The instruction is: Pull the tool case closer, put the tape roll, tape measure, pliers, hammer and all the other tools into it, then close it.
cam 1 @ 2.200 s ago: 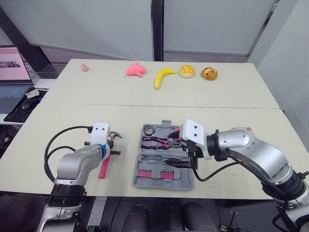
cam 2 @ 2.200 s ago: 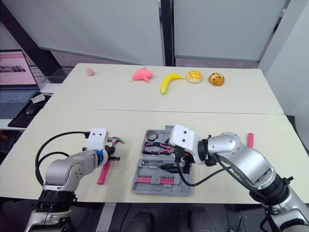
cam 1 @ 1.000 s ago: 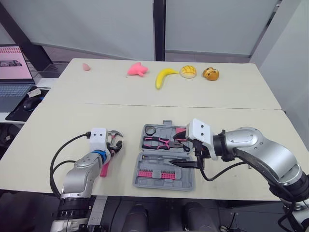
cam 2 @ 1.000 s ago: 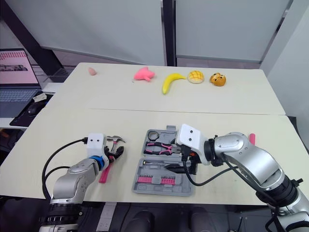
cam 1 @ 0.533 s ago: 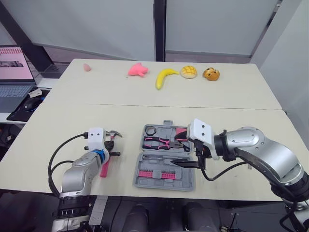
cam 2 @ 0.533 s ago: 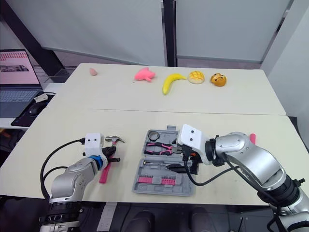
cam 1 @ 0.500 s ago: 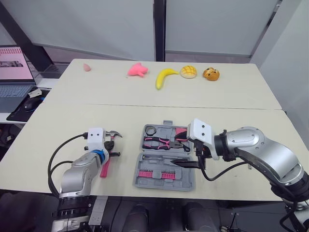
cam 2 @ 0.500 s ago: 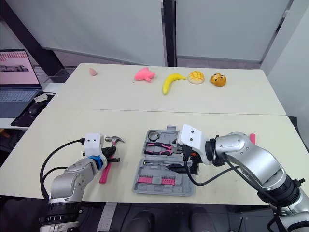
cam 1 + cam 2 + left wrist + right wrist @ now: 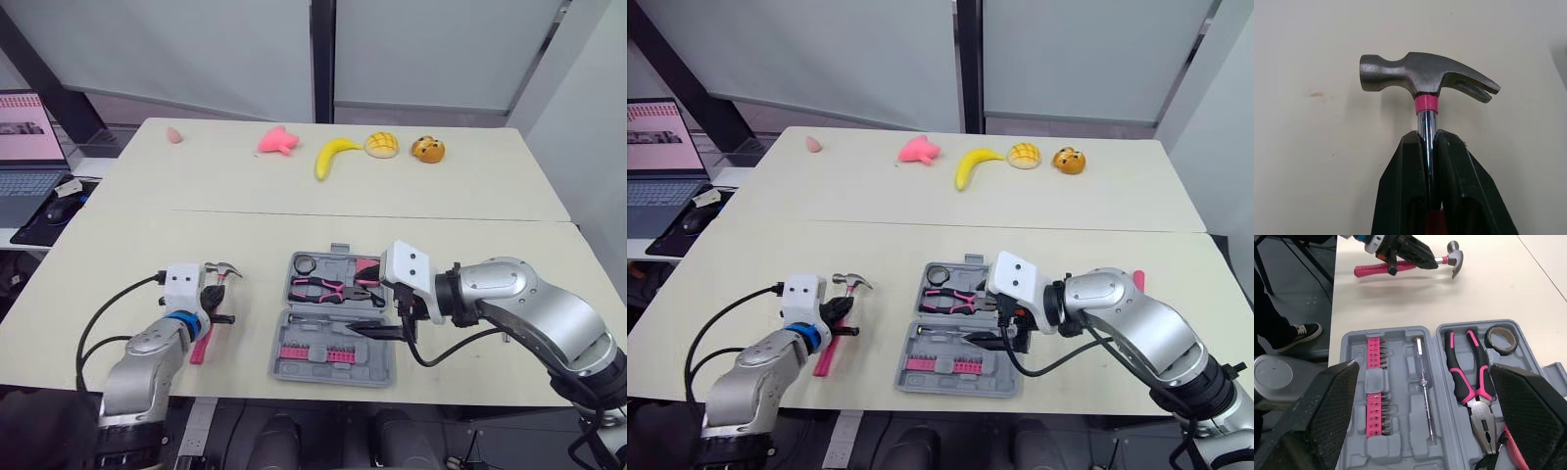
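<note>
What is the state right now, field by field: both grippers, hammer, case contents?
left gripper: shut on the shaft of the pink-handled steel claw hammer
hammer place: left of the case, outside it
right gripper: open, over the case
grey plastic tool case: lid open
in case: pink-handled pliers, dark tape roll, slim screwdriver, pink bit row
</note>
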### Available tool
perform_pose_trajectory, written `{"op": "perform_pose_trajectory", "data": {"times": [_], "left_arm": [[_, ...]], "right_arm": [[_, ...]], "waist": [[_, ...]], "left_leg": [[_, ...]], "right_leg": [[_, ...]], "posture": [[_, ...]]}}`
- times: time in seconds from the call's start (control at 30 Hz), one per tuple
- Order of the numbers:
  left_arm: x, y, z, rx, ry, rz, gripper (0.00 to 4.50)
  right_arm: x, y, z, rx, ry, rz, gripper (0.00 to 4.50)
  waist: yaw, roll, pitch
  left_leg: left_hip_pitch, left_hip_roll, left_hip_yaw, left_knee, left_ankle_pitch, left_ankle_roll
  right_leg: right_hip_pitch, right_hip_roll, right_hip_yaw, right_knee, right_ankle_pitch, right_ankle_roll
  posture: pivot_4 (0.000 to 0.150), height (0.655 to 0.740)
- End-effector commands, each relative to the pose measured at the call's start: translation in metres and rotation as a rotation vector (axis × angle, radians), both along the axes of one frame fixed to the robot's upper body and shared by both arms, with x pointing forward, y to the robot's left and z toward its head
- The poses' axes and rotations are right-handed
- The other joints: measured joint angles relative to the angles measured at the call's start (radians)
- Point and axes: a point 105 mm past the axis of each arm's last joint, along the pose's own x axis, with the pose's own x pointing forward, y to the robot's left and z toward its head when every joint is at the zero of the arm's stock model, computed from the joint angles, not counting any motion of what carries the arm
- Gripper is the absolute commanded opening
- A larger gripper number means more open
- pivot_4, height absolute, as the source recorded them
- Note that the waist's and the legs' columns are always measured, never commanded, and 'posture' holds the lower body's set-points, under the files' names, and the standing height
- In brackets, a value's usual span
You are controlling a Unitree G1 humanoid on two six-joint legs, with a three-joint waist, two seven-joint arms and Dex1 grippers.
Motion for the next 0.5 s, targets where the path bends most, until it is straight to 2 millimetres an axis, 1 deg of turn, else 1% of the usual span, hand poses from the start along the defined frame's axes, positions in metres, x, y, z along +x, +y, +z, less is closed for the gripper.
{"op": "perform_pose_trajectory", "data": {"times": [0.03,0.13,0.27,0.3,0.43,0.5], "left_arm": [[0.001,-0.002,0.024,0.047,-0.092,-0.065,0.07],[0.001,-0.016,0.031,0.053,-0.112,-0.18,0.07],[0.001,-0.044,0.039,0.081,-0.138,-0.435,0.07],[-0.002,-0.055,0.041,0.092,-0.136,-0.535,0.07],[-0.016,-0.086,0.041,0.117,-0.1,-0.841,0.07],[-0.021,-0.095,0.04,0.139,-0.086,-0.946,0.07]], "right_arm": [[0.001,0.0,0.008,0.021,-0.049,0.0,4.5],[0.001,0.0,0.007,0.02,-0.051,-0.001,4.5],[0.0,-0.005,0.006,0.008,-0.049,-0.007,4.5],[-0.001,-0.009,0.006,0.003,-0.046,-0.013,4.5],[-0.003,-0.02,0.006,-0.018,-0.037,-0.039,4.5],[-0.004,-0.025,0.005,-0.027,-0.032,-0.047,4.5]], "waist": [[0.0,0.0,0.0],[0.0,0.0,0.0],[0.001,0.0,0.0],[0.001,0.0,0.0],[0.002,0.0,0.0],[0.002,0.0,0.0]], "left_leg": [[0.0,0.0,0.0,0.0,0.0,0.0],[0.0,0.0,0.0,-0.001,0.0,0.0],[0.0,0.0,0.0,-0.001,0.0,0.0],[0.0,0.0,0.0,-0.002,0.0,0.0],[-0.001,0.0,0.001,-0.003,0.0,0.0],[-0.001,0.0,0.001,-0.003,0.0,0.0]], "right_leg": [[0.0,0.0,0.0,0.0,0.0,0.0],[0.0,0.0,0.0,-0.001,0.0,0.0],[0.0,0.0,0.0,-0.002,0.0,0.0],[0.0,0.0,0.0,-0.002,0.0,0.0],[0.0,0.0,0.0,-0.003,0.0,0.0],[0.0,0.0,0.0,-0.003,0.0,0.0]], "posture": [[0.15,0.7369],[0.15,0.7369],[0.15,0.7369],[0.15,0.7369],[0.15,0.7369],[0.15,0.7369]]}}
